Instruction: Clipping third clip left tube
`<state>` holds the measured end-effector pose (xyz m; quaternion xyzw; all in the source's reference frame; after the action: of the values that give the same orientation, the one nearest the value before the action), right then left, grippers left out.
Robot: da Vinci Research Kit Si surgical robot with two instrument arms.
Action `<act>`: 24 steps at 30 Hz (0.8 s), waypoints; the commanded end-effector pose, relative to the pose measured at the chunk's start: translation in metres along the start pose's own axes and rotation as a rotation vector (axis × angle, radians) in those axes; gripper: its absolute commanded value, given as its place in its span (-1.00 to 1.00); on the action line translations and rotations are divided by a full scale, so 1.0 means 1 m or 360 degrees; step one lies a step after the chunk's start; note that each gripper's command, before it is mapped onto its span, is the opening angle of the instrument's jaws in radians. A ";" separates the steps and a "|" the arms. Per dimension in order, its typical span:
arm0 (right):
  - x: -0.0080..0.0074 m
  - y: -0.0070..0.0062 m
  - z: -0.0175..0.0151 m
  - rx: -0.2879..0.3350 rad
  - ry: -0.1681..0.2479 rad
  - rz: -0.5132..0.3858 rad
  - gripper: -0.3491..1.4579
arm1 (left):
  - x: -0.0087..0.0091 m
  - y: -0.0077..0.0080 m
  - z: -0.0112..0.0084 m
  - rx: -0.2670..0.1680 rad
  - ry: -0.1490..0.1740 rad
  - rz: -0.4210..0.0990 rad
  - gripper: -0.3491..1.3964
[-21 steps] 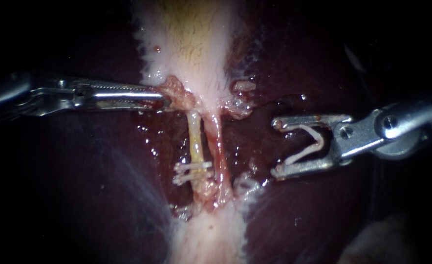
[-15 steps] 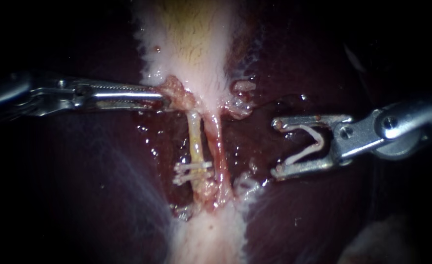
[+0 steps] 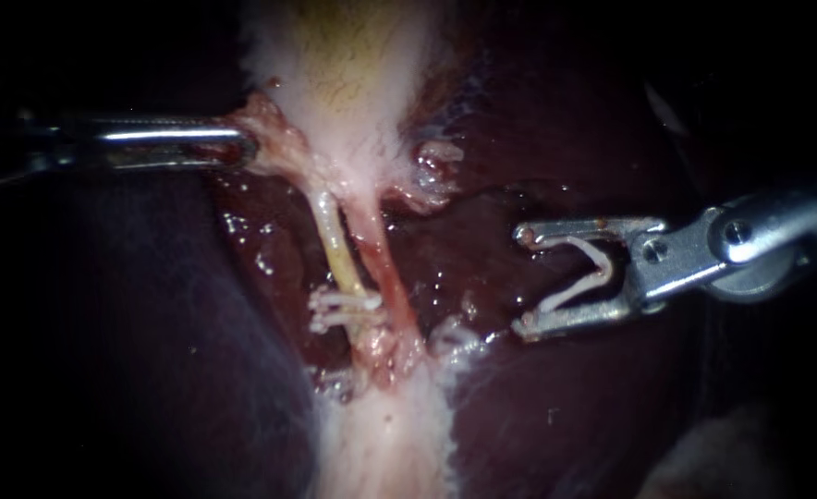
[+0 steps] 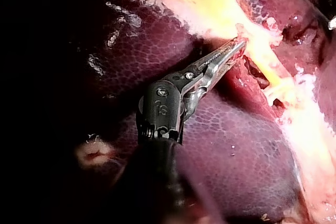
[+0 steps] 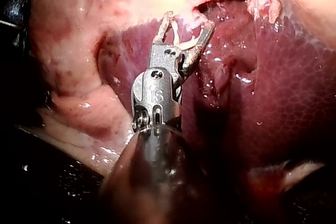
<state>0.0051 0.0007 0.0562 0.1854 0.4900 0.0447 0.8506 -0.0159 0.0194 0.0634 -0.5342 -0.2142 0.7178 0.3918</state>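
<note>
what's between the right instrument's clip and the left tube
Endoscope view: from the clip, bare wet liver, then the right tube, before the left tube.

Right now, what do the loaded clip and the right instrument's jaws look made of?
Loaded clip: an off-white, matte, slightly translucent V, so probably plastic rather than metal. Right instrument: its jaws are grey with bright glints and hard edges, which looks like bare polished metal. The two clips on the tube match the loaded one, with the same whitish, dull look.
</note>
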 end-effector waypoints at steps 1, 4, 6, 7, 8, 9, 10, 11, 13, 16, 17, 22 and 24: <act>0.0001 0.0000 0.0001 0.0005 0.0002 0.0000 -0.06 | 0.0002 0.0000 -0.0002 0.0001 0.0002 -0.0001 -1.00; 0.0003 0.0001 0.0006 0.0062 0.0015 0.0008 -0.06 | 0.0001 -0.0001 -0.0002 0.0001 0.0007 -0.0002 -1.00; 0.0006 0.0002 0.0013 0.0136 0.0033 0.0049 -0.07 | -0.0001 0.0000 0.0000 0.0004 0.0008 0.0000 -1.00; 0.0008 0.0003 0.0017 0.0151 0.0037 0.0095 -0.07 | -0.0002 0.0000 0.0000 0.0006 0.0008 0.0001 -1.00; 0.0010 0.0003 0.0024 0.0165 0.0040 0.0121 -0.07 | -0.0004 0.0001 0.0001 0.0008 0.0009 0.0002 -1.00; 0.0012 0.0003 0.0030 0.0164 0.0040 0.0149 -0.07 | -0.0005 0.0001 0.0003 0.0010 0.0009 0.0004 -1.00; 0.0014 0.0004 0.0036 0.0166 0.0041 0.0187 -0.07 | -0.0006 0.0002 0.0004 0.0012 0.0010 0.0005 -1.00; 0.0016 0.0004 0.0043 0.0170 0.0042 0.0235 -0.06 | -0.0008 0.0003 0.0006 0.0014 0.0011 0.0006 -1.00; 0.0021 0.0006 0.0058 0.0185 0.0045 0.0299 -0.06 | -0.0012 0.0007 0.0010 0.0017 0.0012 0.0009 -1.00; 0.0028 0.0008 0.0079 0.0188 0.0046 0.0359 -0.06 | -0.0016 0.0013 0.0016 0.0007 0.0010 0.0014 -1.00; 0.0030 0.0009 0.0085 0.0184 0.0050 0.0369 -0.07 | -0.0017 0.0014 0.0018 0.0009 0.0011 0.0015 -1.00; 0.0036 0.0016 0.0113 0.0161 0.0053 0.0392 -0.08 | -0.0018 0.0022 0.0022 0.0004 0.0010 0.0017 -1.00; 0.0035 0.0019 0.0123 0.0169 0.0053 0.0410 -0.08 | -0.0018 0.0024 0.0022 0.0004 0.0010 0.0017 -1.00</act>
<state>0.0178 0.0002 0.0599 0.2919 0.4777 0.1331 0.8178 -0.0186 0.0168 0.0635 -0.5373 -0.2097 0.7184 0.3889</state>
